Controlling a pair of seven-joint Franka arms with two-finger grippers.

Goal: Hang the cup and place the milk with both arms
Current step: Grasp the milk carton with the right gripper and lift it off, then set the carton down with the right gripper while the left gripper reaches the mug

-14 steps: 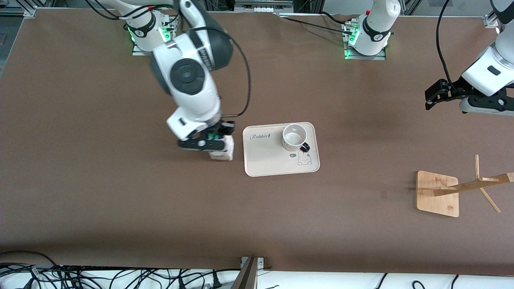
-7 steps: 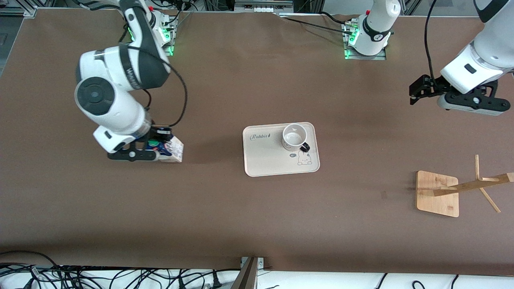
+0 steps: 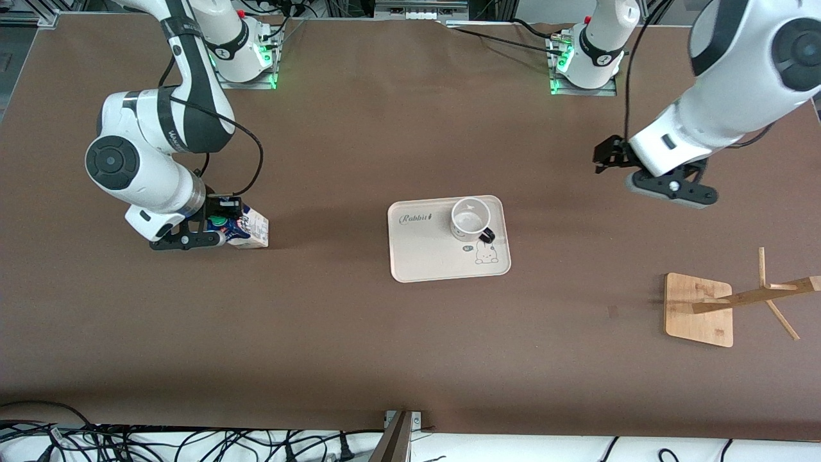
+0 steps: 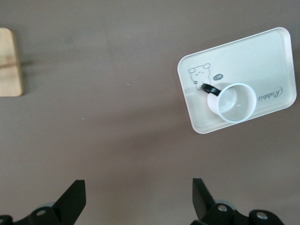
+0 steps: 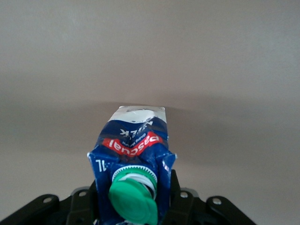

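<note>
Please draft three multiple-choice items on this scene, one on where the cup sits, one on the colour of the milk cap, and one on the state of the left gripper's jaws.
1. Where is the cup?
A. On the tray
B. On the wooden rack
C. In the left gripper

2. What colour is the cap of the milk?
A. Red
B. Green
C. Yellow

3. How does the left gripper stand?
A. Shut on the cup
B. Shut on the milk
C. Open and holding nothing

Answers:
1. A, the front view shows the cup upright on the tray, near the rabbit drawing.
2. B, the right wrist view shows a round green cap on the carton, which the right gripper grips.
3. C, the left wrist view shows the jaws spread wide over bare table, nothing between them.
</note>
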